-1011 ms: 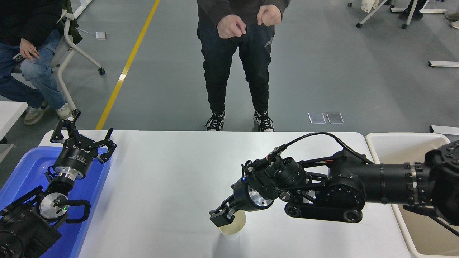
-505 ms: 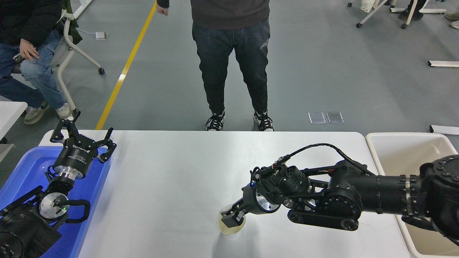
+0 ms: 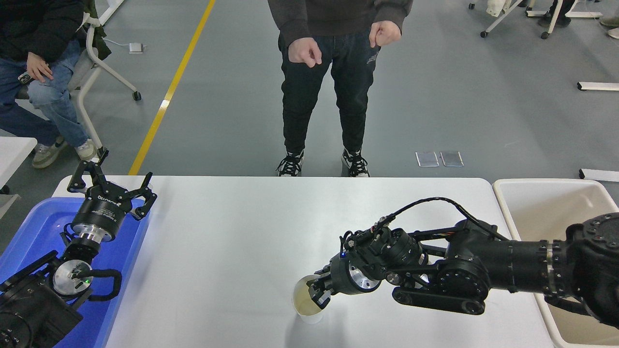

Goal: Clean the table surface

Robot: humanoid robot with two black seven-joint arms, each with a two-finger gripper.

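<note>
Fingers of the right gripper (image 3: pixel 320 295) pinch the right rim of a paper cup (image 3: pixel 306 304), one inside and one outside, with the cup upright on the near middle of the white table surface (image 3: pixel 232 251). Parked at lower left, the left gripper (image 3: pixel 110 188) hangs with fingers spread wide over a blue tub (image 3: pixel 29 227). A beige bin (image 3: pixel 541 198) sits at the table's right end; a person (image 3: pixel 333 72) stands beyond the far edge.
</note>
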